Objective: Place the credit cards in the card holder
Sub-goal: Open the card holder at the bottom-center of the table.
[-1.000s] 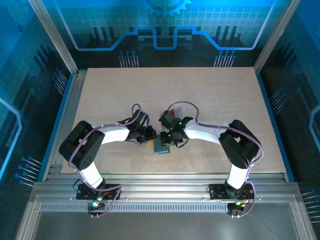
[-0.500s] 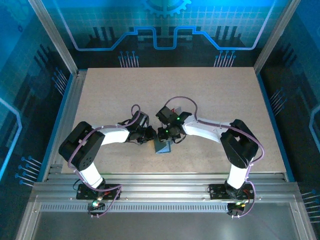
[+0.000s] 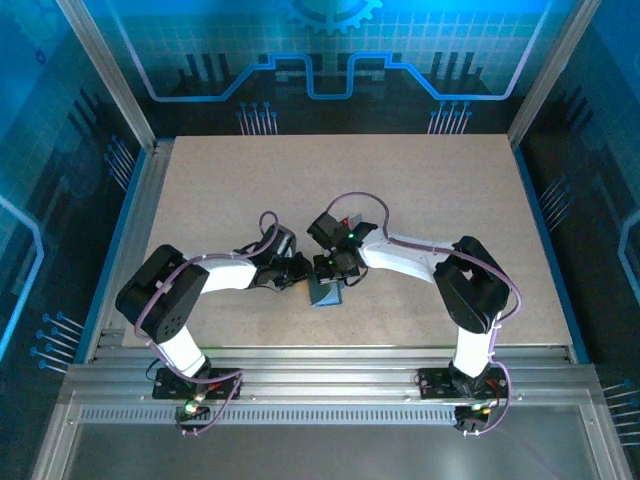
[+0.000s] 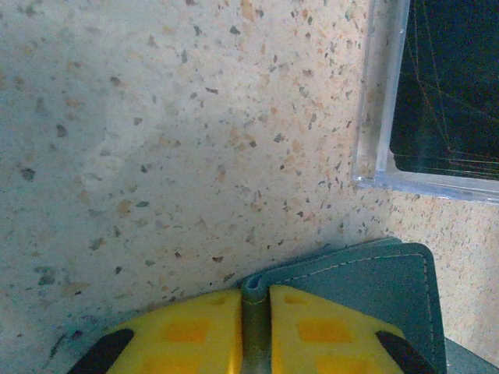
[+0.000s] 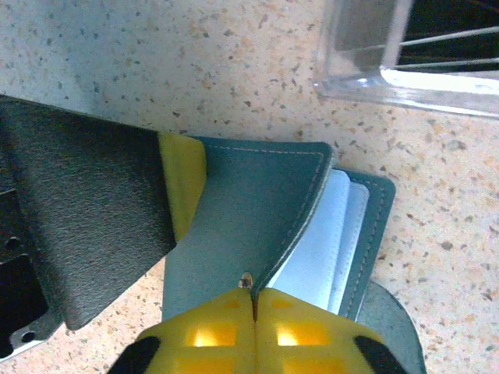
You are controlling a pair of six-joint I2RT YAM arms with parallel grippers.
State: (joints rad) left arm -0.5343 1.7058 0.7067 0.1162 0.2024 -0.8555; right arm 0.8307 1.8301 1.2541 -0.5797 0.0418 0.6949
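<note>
The slate-blue card holder [image 3: 325, 294] lies on the table between both arms. In the left wrist view my left gripper [image 4: 256, 304] is shut on a folded edge of the card holder [image 4: 366, 284], which fills the narrow gap between the yellow fingers [image 4: 187, 331]. My right gripper [image 5: 254, 302] is shut on the rim of the holder's front cover [image 5: 249, 202] and holds it lifted, so the light grey pockets [image 5: 323, 238] show inside. The left gripper's yellow finger [image 5: 183, 187] sits at the cover's far left edge. The credit cards are out of view.
A clear plastic box [image 5: 366, 74] with a dark inside stands on the speckled table just beyond the holder, also seen as the clear box [image 4: 382, 101] from the left wrist. Both grippers [image 3: 300, 275] [image 3: 328, 270] crowd the table's centre; metal rails border the table.
My right gripper has closed on the holder's cover, and the right arm has shifted slightly left. The cover now stands raised. The left gripper kept its hold.
</note>
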